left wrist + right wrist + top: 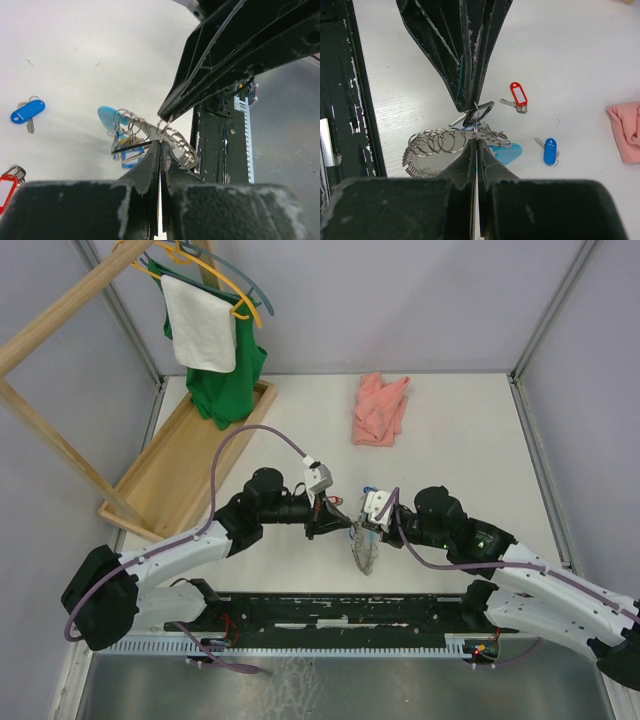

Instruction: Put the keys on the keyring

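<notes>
— White table point(470, 450) underneath. At the left gripper point(160, 147)?
— Pinched fully shut, seemingly on a black key point(480, 110).
— And at the right gripper point(476, 145)?
— Clamped shut on the keyring point(435, 143), tip to tip with the left, near the table's front edge.
— Elsewhere?
— Red key point(518, 94) and blue key point(549, 151), loose, farther back.

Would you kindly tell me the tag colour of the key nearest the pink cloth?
Blue oblong plastic tag, clearest in right wrist view.

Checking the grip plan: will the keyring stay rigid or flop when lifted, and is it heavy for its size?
Likely rigid: the keyring is a flat grey disc with small rings around its edge, holding one shape. Probably heavy for its size, being mostly metal. Its smooth rings may slip.
</notes>
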Available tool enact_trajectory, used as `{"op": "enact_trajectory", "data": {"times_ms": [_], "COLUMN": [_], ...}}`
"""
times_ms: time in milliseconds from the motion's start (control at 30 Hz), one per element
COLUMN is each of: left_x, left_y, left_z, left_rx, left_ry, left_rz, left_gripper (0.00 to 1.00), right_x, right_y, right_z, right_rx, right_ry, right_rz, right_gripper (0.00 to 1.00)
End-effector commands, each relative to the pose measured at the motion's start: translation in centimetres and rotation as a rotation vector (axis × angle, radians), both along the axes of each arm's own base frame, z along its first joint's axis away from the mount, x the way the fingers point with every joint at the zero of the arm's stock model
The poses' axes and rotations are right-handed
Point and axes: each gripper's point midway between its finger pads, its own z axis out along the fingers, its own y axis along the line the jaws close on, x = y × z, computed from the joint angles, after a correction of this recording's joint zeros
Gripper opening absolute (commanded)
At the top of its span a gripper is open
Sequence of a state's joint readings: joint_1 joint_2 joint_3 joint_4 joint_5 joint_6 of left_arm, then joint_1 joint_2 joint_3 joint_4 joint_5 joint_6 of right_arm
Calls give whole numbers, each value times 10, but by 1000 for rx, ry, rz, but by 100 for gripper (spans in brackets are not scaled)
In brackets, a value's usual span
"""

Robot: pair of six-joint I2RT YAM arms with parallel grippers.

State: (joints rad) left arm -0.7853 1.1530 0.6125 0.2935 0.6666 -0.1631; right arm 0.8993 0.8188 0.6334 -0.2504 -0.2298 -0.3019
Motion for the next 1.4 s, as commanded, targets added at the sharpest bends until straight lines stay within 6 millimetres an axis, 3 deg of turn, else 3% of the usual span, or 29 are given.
{"op": "enact_trajectory", "data": {"times_ms": [0,300,567,767,867,1033,1133,1167,1200,1267,1367], "left_x": [4,4,15,21,27,39,51,55,58,63,61], "left_y": [-5,-17,1,7,15,39,64,75,86,112,150], "left_z": [-5,-54,-108,-132,-133,-114,-96,-89,-80,-61,-17], "left_rx": [-33,-7,116,163,151,123,114,110,100,84,22], "left_ry": [6,114,169,210,219,200,174,166,156,135,81], "left_rz": [21,79,219,286,357,493,616,672,725,846,990], "left_gripper": [3,3,3,3,15,33,46,53,59,73,88], "right_x": [4,8,22,32,33,40,47,50,52,56,60], "right_y": [-23,-22,-9,-12,-15,-22,-32,-36,-42,-57,-83], "right_z": [8,-27,-60,-65,-58,-39,-23,-18,-13,0,25], "right_rx": [-110,-211,-219,-191,-154,-72,-48,-38,-30,-17,18], "right_ry": [-40,61,109,155,206,285,268,256,242,208,149], "right_rz": [-46,-72,-128,-252,-330,-508,-598,-626,-660,-734,-844], "right_gripper": [1,1,18,30,37,52,70,89,99,100,100]}}
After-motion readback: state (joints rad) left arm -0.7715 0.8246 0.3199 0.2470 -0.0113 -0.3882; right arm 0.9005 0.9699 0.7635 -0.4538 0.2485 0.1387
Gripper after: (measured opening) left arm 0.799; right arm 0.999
